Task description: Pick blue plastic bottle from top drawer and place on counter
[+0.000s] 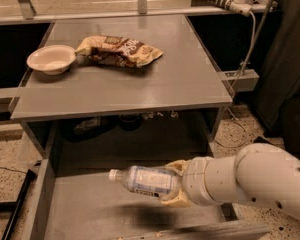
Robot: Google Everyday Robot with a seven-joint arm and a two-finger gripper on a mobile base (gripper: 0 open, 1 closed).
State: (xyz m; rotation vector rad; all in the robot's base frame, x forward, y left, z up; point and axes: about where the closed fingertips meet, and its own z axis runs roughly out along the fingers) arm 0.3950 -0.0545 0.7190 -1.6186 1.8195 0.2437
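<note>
The blue plastic bottle point(146, 180) is clear with a white cap and a pale label. It lies on its side in the air, cap pointing left, lifted above the floor of the top drawer point(90, 214). My gripper point(174, 184) comes in from the right on a white arm and is shut on the bottle's base end. A shadow lies on the drawer floor below the bottle. The counter point(155, 84) is the grey tabletop above the open drawer.
A white bowl point(51, 59) sits at the counter's left edge. A brown-and-cream snack bag point(119, 50) lies beside it. A power strip and white cable point(240, 14) hang at the back right. The drawer's front wall point(200, 231) runs below my arm.
</note>
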